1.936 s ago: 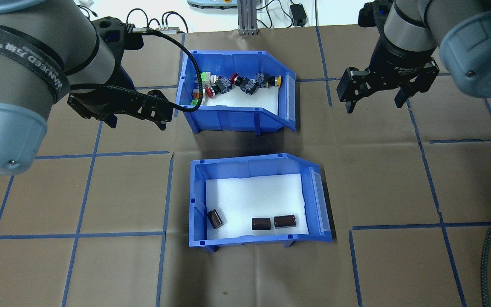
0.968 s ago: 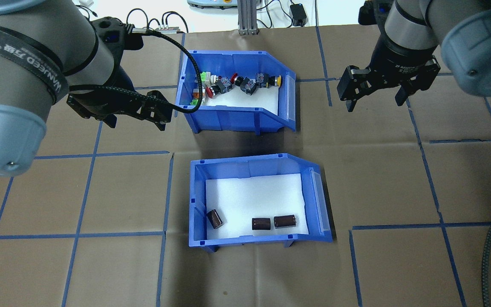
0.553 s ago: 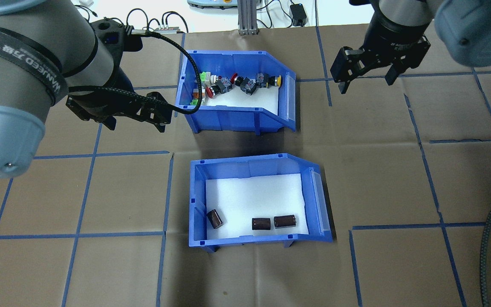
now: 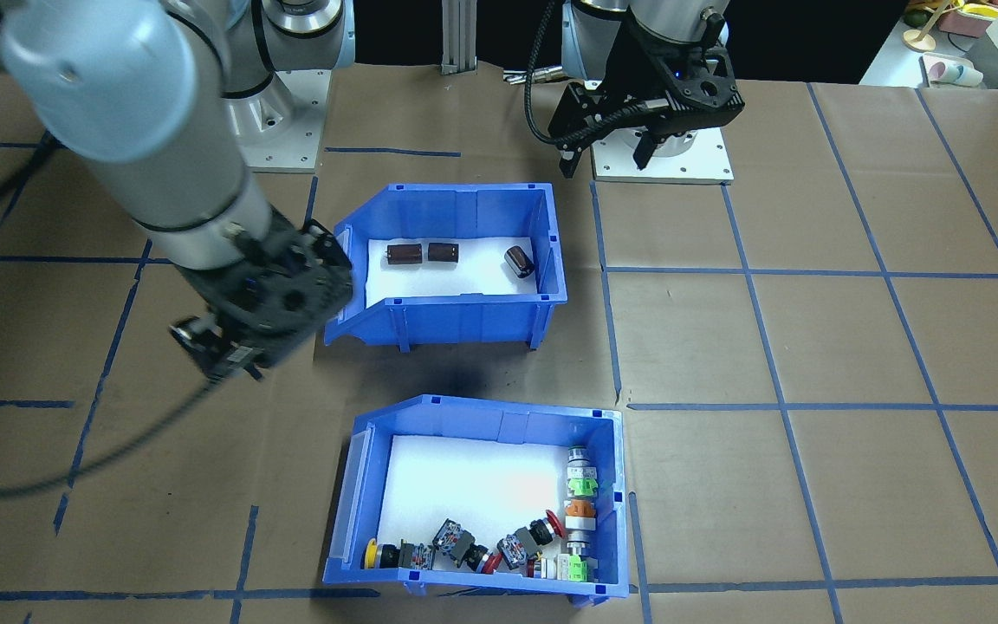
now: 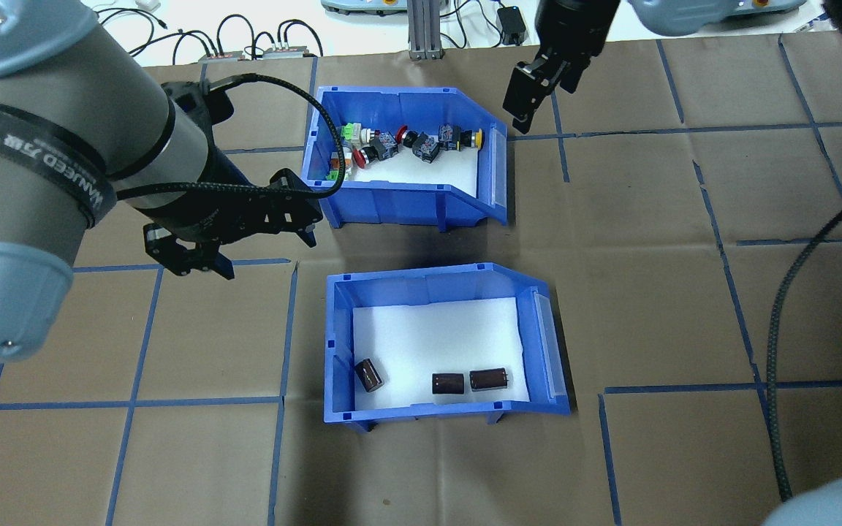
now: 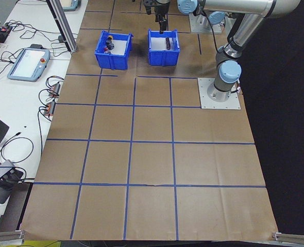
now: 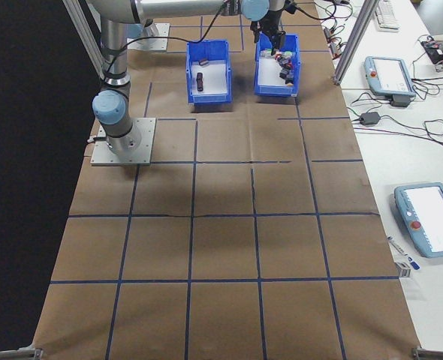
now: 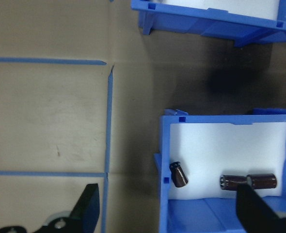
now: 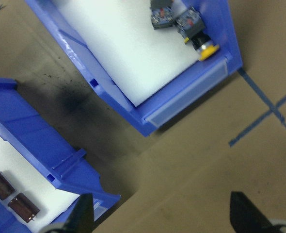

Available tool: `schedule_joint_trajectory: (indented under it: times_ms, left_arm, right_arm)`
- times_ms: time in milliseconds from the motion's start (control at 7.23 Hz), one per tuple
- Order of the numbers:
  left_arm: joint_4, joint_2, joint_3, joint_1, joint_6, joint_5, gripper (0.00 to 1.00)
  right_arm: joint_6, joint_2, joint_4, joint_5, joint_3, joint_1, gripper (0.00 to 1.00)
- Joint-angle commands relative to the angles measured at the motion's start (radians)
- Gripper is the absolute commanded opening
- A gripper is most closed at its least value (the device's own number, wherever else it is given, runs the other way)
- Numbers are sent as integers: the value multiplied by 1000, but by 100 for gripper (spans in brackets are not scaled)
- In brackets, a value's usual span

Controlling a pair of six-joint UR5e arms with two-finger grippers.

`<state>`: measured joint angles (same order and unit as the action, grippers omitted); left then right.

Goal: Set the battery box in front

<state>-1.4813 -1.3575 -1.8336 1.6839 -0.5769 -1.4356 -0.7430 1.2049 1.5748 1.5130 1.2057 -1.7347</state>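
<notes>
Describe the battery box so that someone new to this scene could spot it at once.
On the brown table taped into blue squares stand two blue bins. In the overhead view the battery box is the lower one, nearer the robot. Its white liner holds only three dark brown cylinders, whereas the other bin holds multicoloured button switches.

Left arm reaches in high over the table, wrist turned down; left gripper [image 5: 234, 245] hangs above the surface with both fingers spread wide, nothing between them. Right arm stretches far forward and across, forearm high, wrist angled; right gripper [image 5: 531, 91] points down, seen edge-on from overhead, and its wrist camera shows the fingers apart and empty.
</notes>
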Motion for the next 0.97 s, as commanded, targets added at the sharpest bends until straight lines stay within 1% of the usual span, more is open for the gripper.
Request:
schedule_joint_trajectory:
  times_ms: [0,138,277,415,553,691,830]
  left_arm:
    - [13,41,-131,10,-490,15,100]
    - [12,37,-159,40,-723,14,100]
    - [21,40,-200,107,-894,30,100]
    - [86,35,-252,164,-1078,103,100]
    - [189,37,-313,190,-1134,110,100]
    - [241,38,-388,203,-1143,110,100]
    - [359,37,-445,212,-1205,118,100]
  right_arm:
    - [-166,-135,-21,82,-180,-116,100]
    - [-171,-181,-22,99,-228,-162,100]
    - [-186,-227,-21,92,-257,-193,100]
    - [-229,-270,-7,95,-276,-239,100]
    - [-233,-298,-6,96,-278,-271,100]
    - [-260,-330,-4,96,-278,-285,100]
    - [-291,-356,-4,90,-270,-308,100]
